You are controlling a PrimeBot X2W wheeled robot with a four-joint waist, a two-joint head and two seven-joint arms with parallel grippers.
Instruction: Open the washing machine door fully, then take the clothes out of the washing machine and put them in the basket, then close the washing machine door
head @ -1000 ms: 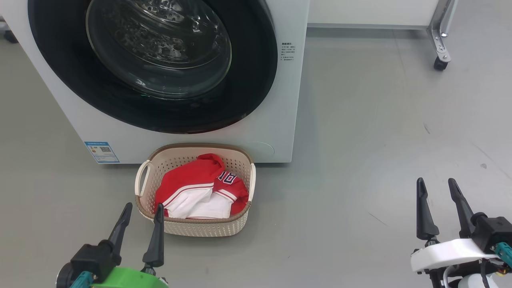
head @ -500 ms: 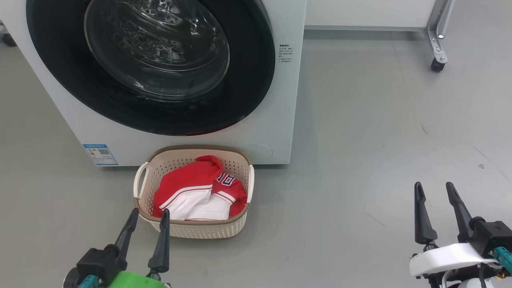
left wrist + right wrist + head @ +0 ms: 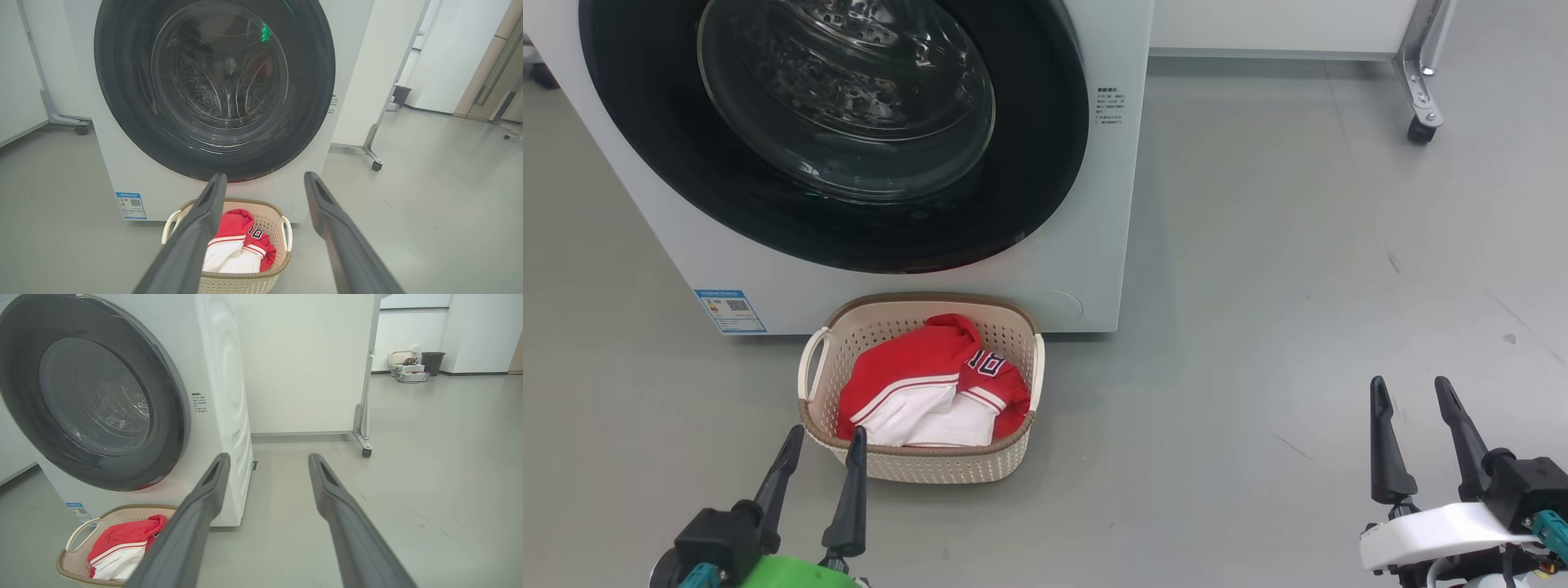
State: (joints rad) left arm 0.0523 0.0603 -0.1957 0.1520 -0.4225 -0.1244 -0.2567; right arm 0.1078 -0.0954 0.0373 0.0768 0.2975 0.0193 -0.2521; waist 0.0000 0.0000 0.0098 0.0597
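Basket (image 3: 931, 467) lies lengthwise along the washing machine (image 3: 1086, 269); left hand (image 3: 827, 430) and right hand (image 3: 1410, 380) gape empty.

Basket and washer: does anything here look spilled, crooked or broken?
Nothing stands out. The jersey lies crumpled but wholly inside the basket, which stands upright on the floor before the washer. The door is shut. The left claw and right claw are open and empty.

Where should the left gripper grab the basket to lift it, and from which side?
Probably its left loop handle, from above: it stands off the basket's end wall, leaving a gap for one finger, and lies nearest the left gripper.
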